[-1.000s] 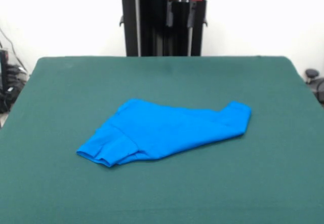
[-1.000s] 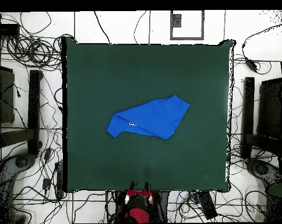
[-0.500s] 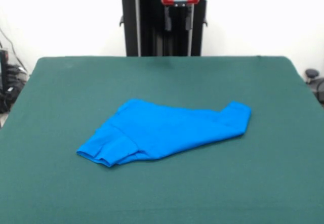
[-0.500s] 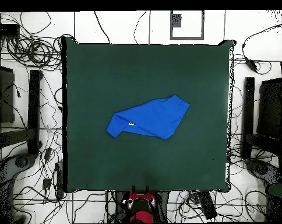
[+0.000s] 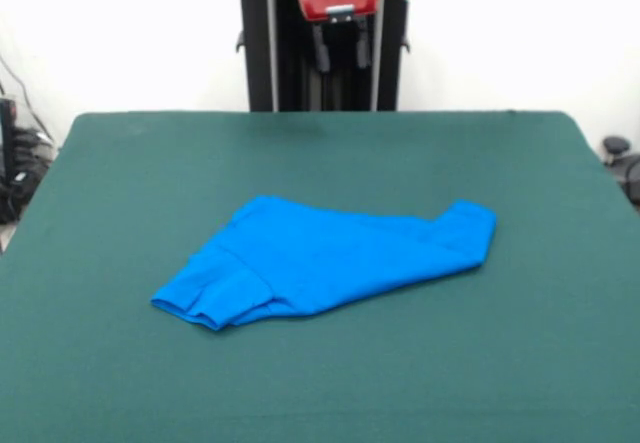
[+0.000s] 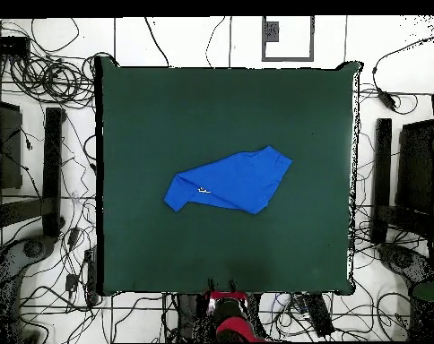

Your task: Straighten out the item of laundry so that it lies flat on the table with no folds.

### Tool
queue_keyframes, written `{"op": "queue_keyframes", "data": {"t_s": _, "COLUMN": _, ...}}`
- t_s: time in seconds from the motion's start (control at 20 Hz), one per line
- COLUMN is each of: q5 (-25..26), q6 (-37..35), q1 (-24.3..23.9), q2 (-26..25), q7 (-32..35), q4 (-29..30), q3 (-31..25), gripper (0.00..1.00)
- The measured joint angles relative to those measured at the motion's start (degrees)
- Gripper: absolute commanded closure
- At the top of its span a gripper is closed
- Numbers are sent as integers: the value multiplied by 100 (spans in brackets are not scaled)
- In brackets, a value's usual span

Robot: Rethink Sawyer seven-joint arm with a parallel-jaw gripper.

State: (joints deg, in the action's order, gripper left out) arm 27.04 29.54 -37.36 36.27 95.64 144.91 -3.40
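The bright blue T-shirt [image 5: 325, 261] lies folded and bunched near the middle of the dark green table [image 5: 320, 153], plain side up, with a sleeve fold at its front-left end. In the overhead view the T-shirt [image 6: 230, 182] sits at the centre of the table [image 6: 149, 116], with a small white mark showing near its left end. My gripper [image 5: 341, 55] hangs high at the table's far edge in front of the pedestal, open and empty, well away from the shirt. In the overhead view the gripper [image 6: 226, 298] is at the bottom table edge.
The black pedestal [image 5: 325, 53] stands behind the table's far side. Cables [image 6: 41, 72] and dark equipment stands [image 6: 52, 170] lie on the floor round the table. A dark object [image 5: 620, 158] sits off the right edge.
My gripper has shifted to the left in the front view, to the right in the overhead view, staying over the table's far edge. The shirt has not moved.
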Motion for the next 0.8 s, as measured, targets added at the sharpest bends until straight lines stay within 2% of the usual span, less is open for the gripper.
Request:
{"op": "queue_keyframes", "data": {"t_s": 0.3, "q5": 7, "q6": -457, "q1": -413, "q2": 94, "q7": 0, "q4": 3, "q3": -354, "gripper": 0}}
{"op": "queue_keyframes", "data": {"t_s": 0.5, "q5": 10, "q6": -1071, "q1": -700, "q2": 421, "q7": 0, "q4": 2, "q3": -739, "gripper": 0}}
{"op": "queue_keyframes", "data": {"t_s": 0.8, "q5": 12, "q6": -1762, "q1": -988, "q2": 589, "q7": 0, "q4": -56, "q3": -1160, "gripper": 0}}
